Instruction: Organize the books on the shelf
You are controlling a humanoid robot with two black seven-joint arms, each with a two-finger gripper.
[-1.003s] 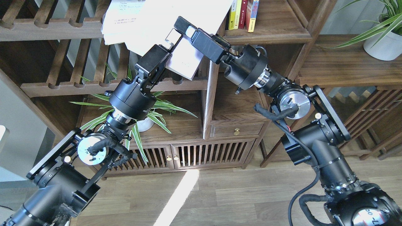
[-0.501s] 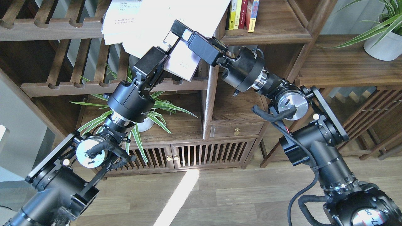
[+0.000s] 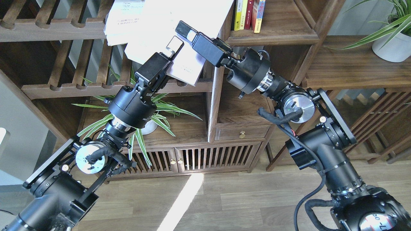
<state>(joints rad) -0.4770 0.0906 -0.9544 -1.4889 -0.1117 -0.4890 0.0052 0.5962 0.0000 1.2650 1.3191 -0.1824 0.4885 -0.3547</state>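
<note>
**Both arms raised at the pale book, slatted rack level**

Far left, a dark-brown slatted rack with notched rails (image 3: 64, 86) spans the view. In front of it stands a green spider plant in a white pot (image 3: 147, 126) on a wooden cabinet top (image 3: 186, 128).

The left gripper (image 3: 171, 48) reaches up from the lower left; its fingers (image 3: 175, 43) lie against the left edge of a pale lavender-white paperback (image 3: 188, 65). Cannot tell whether they pinch it.

Above lies a large white sheet-like book with printed text (image 3: 154, 19), resting on the rack.

The right gripper (image 3: 189, 32) comes in from the right, over the paperback's upper edge; its fingers (image 3: 183, 28) show side-on, state cannot be told.

Further right, a narrow dark-brown wooden shelf compartment (image 3: 276, 35) holds upright books, yellow and red spines (image 3: 249, 14). Far right, a white plant pot (image 3: 391, 46) sits on a wide board.
</note>
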